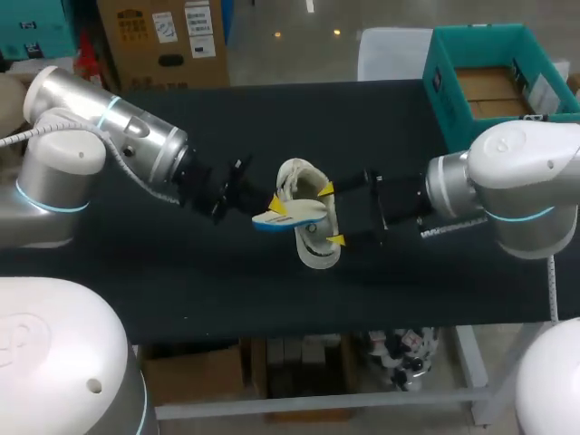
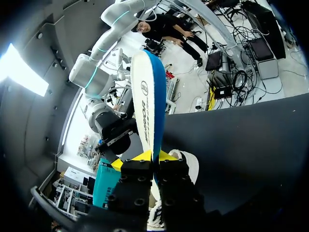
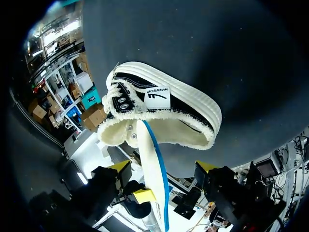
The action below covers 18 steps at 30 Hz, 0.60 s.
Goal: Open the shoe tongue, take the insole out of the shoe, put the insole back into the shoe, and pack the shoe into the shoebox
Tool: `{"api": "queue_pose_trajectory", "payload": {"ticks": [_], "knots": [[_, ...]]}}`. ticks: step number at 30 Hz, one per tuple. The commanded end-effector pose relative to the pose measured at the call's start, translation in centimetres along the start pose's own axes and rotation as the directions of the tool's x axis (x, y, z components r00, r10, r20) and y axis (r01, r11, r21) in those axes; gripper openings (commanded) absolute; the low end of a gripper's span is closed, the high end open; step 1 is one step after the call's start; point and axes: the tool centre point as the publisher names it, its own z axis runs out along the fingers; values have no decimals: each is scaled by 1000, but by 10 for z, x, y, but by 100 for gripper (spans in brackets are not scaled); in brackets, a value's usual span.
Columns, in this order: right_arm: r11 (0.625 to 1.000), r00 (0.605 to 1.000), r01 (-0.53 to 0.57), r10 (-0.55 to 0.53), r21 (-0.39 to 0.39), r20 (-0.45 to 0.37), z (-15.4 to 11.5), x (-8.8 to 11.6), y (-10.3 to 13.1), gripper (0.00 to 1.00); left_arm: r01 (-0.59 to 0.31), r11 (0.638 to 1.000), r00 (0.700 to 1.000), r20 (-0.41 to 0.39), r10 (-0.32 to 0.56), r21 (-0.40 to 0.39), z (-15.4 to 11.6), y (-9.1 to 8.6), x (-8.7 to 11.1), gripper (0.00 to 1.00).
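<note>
1. The insole is long, thin and flat, with a white face and a blue rim. It is out of the shoe, and its far tip sits at the shoe's fleecy opening
2. The shoe has black sides, a thick ribbed white sole, metal eyelets and a cream, fuzzy lining. I see it near the middle of the black surface, between my two arms
3. My left pincer is pressed together on the insole's near end, with one yellow tip against each flat face
4. My right pincer is spread wide, with a tip on either side of the insole, close to the shoe's opening. I cannot tell whether either tip touches the shoe
5. The shoebox is teal with straight walls. It stands at the surface's far right corner, well apart from the shoe
</note>
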Motion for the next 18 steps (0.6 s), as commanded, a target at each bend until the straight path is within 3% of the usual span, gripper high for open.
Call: {"api": "queue_pose_trajectory", "payload": {"ticks": [1,5,7,8,18], "knots": [[1000,999,9,-9,17,-41,3,-4,3,85,4,1000,1000,23,-4,20,2,5,1,0],[999,998,18,-16,35,-54,8,-2,6,69,10,1000,999,39,-11,24,3,5,-4,0],[999,998,21,-18,41,-55,11,-1,8,48,15,999,998,52,-17,35,3,5,-6,0],[999,998,24,-21,48,-54,13,0,9,45,18,999,998,53,-19,33,3,6,-7,0],[996,998,40,-35,76,-57,22,5,16,39,49,997,998,46,-51,54,6,7,-8,0]]}}
